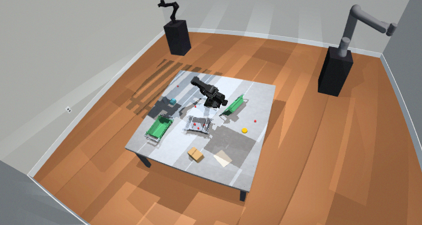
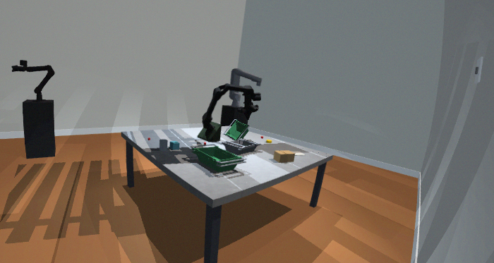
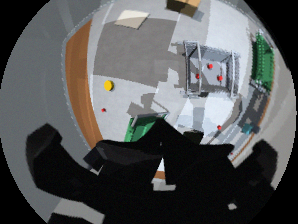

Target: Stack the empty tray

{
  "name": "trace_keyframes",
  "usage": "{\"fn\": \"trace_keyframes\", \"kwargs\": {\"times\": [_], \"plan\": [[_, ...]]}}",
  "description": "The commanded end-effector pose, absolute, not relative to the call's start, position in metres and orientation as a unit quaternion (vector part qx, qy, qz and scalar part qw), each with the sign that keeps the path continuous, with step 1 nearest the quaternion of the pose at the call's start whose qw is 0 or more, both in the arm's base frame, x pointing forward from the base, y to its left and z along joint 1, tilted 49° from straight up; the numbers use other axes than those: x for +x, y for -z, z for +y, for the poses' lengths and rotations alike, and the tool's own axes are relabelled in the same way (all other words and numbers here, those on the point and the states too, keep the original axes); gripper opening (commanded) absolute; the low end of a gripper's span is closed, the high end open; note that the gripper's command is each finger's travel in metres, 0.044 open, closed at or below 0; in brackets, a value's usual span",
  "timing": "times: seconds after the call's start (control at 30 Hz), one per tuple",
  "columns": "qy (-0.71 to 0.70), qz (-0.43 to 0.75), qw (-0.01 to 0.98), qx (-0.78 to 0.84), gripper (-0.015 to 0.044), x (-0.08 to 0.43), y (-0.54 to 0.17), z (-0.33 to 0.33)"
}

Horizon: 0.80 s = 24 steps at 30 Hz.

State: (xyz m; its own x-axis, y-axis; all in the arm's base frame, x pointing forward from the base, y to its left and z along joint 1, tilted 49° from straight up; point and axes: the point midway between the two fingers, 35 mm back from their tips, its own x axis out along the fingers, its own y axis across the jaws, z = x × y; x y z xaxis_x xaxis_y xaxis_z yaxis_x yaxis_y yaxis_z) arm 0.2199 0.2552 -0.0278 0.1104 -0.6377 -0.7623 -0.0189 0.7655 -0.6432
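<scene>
The grey loaded tray (image 1: 187, 128) (image 3: 187, 75) stands mid-table with small red blocks (image 1: 195, 124) (image 3: 210, 66) inside. In the wrist view its left wire bar (image 3: 199, 55) and right wire bar (image 3: 232, 67) both cross its top, near the ends. An empty green tray (image 1: 160, 127) (image 2: 218, 158) (image 3: 262, 62) stands flat to the left, its wires at its ends. Another empty green tray (image 1: 235, 105) (image 2: 237, 130) is tipped up steeply on the right. My gripper (image 2: 248, 122) (image 3: 160, 121) is shut on nothing, above the table near the tipped tray; its tips partly hide that tray in the wrist view.
A cardboard box (image 1: 195, 154) (image 2: 284, 156) and a cream sheet (image 1: 222, 158) lie near the front. A yellow disc (image 1: 244, 130) and a loose red block (image 1: 255, 120) lie right. A teal cube (image 1: 173, 101) (image 2: 174, 145) and a grey cylinder (image 2: 163, 144) stand behind the left green tray.
</scene>
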Motion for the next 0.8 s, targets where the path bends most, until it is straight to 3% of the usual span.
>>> {"fn": "trace_keyframes", "kwargs": {"times": [0.0, 0.33, 0.77], "plan": [[0.260, 0.622, 0.697, -0.243, 0.0000, 0.160, 0.055, 0.279], [0.363, 0.570, 0.715, -0.181, 0.0000, 0.037, 0.097, 0.300], [0.364, 0.569, 0.715, -0.180, 0.0000, 0.036, 0.103, 0.296]]}}
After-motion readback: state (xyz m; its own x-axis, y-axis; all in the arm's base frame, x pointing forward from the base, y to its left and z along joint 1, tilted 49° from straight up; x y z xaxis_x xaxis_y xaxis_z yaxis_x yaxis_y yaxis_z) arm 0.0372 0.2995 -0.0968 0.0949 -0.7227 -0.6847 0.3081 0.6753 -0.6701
